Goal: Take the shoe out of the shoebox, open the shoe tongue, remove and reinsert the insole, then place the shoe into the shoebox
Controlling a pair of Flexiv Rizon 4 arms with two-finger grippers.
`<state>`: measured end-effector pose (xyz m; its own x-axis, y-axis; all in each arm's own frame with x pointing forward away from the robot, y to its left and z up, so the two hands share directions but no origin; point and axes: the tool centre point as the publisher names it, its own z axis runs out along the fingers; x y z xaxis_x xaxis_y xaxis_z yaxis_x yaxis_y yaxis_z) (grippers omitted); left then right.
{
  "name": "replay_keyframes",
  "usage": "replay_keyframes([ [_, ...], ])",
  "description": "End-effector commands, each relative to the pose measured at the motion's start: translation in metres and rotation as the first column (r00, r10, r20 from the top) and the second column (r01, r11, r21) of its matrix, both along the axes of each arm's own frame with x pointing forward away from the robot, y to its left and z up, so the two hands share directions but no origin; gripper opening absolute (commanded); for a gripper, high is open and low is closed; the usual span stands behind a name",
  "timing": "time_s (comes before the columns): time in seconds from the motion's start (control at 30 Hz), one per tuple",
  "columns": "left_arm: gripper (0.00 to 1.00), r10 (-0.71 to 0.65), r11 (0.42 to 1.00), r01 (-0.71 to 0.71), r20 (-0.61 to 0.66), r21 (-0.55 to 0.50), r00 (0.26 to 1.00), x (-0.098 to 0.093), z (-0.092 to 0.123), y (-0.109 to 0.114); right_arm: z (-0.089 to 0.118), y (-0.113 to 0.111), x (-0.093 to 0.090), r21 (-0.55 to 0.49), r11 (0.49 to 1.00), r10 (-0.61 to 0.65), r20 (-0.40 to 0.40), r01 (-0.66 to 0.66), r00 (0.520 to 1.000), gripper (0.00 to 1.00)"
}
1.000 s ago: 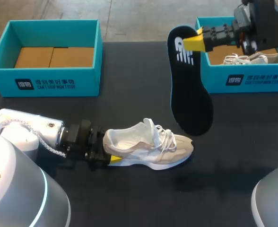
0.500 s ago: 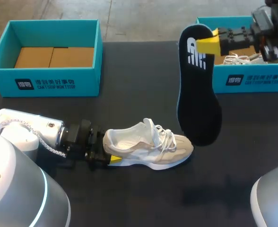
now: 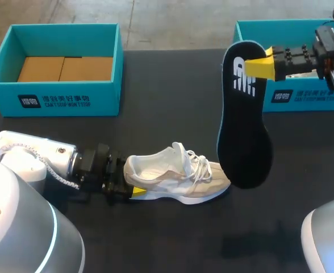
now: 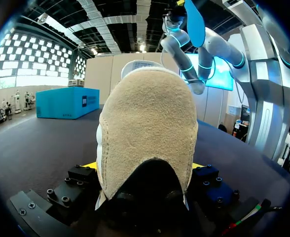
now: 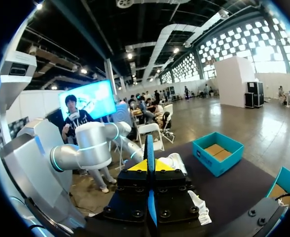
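A beige and white shoe [image 3: 178, 179] lies on its sole on the black table [image 3: 167, 91], toe to the right. My left gripper [image 3: 134, 185] is at its heel, one finger on each side, holding it. In the left wrist view the suede heel [image 4: 147, 143] fills the space between the fingers. My right gripper [image 3: 262, 67] is shut on the heel end of the black insole [image 3: 243, 131], which hangs in the air above the shoe's toe. Seen from the right wrist, the insole [image 5: 149, 153] stands edge-on between the yellow tips of that gripper [image 5: 149, 165].
An open teal shoebox [image 3: 59, 94] with a cardboard floor stands at the back left. A second teal shoebox [image 3: 303, 96] stands at the back right, under my right arm. Bare table lies in front of the shoe and between the boxes.
My right gripper has carried the insole to the right and a little higher. The shoe and my left arm have not moved.
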<state>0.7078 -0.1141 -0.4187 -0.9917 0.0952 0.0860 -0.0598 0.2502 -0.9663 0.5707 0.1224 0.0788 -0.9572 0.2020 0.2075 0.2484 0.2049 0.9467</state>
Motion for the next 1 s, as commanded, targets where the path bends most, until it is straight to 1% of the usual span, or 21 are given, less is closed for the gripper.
replay_keyframes([
  [0.03,0.0,0.001,1.0,-0.001,0.0,0.001,1.0,-0.001,-0.003,0.0,0.005,0.01,0.0,-0.01,1.0,-0.007,0.001,0.007,1.0,0.0],
  [0.17,0.0,0.001,1.0,-0.001,0.0,0.001,1.0,-0.001,-0.003,0.0,0.0,0.013,0.007,0.023,1.0,0.011,-0.035,-0.01,0.999,0.0],
  [0.4,0.0,0.001,1.0,-0.001,0.0,0.001,1.0,-0.001,-0.003,0.0,-0.003,0.004,0.013,0.07,0.997,-0.023,-0.09,0.03,0.996,0.0],
  [0.8,0.0,0.001,1.0,-0.001,0.0,0.001,1.0,-0.001,-0.003,0.0,-0.004,-0.001,0.02,0.081,0.996,-0.026,-0.129,0.037,0.991,0.0],
  [1.0,0.0,0.001,1.0,-0.001,0.0,0.001,1.0,-0.001,-0.003,0.0,-0.004,-0.001,0.02,0.081,0.996,-0.026,-0.129,0.037,0.991,0.0],
])
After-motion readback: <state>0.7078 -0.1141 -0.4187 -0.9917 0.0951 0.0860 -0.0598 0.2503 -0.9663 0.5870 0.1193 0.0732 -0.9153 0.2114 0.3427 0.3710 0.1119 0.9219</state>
